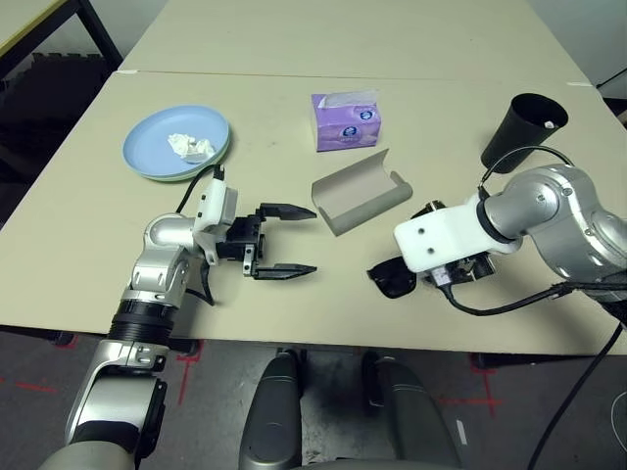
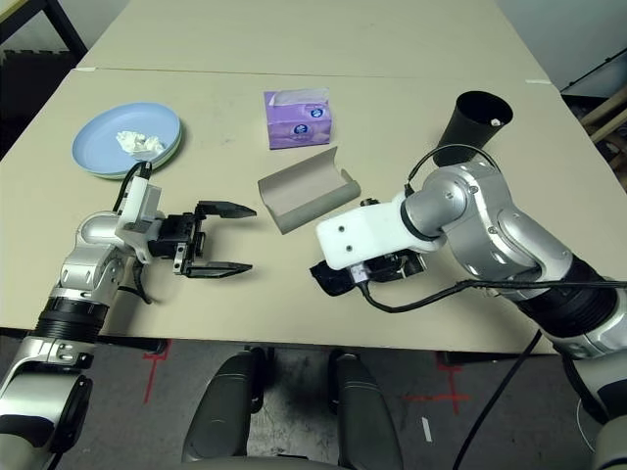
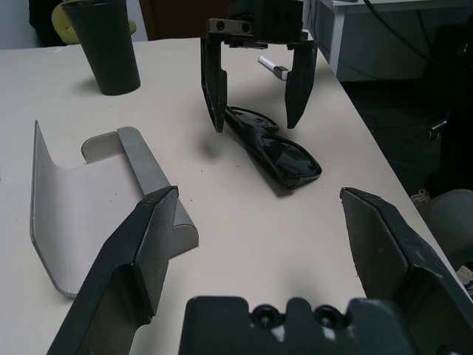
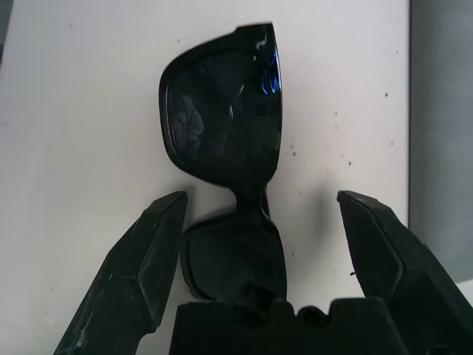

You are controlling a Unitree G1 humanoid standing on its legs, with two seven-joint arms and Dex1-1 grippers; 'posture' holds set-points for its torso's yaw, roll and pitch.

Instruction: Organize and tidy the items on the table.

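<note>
While the right gripper hangs over the black sunglasses with its fingers spread wide and nothing pinched yet, the job in hand looks like picking them up so they can go into the grey glasses case. The sunglasses lie folded on the table near the front edge, close to the open case. From the right wrist view the bridge sits between the two fingers, with one lens poking out ahead and the other tucked under the palm.

If I were doing this, I'd come down straight and close across the narrow bridge area or the frame edge, not flat on a lens, since glossy plastic like that probably slides. Keep the squeeze slow so the frame doesn't pivot and skate toward the table edge, which is close. Lift a little before carrying it across.

The left gripper is also wide open and empty, parked level on the table's left side, pointing toward the case. It could steady the case if it shifts.

Other stuff: the black cup is off to the far right, the crumpled tissue sits on the stacked plates, and a purple tissue box is behind the case.
</note>
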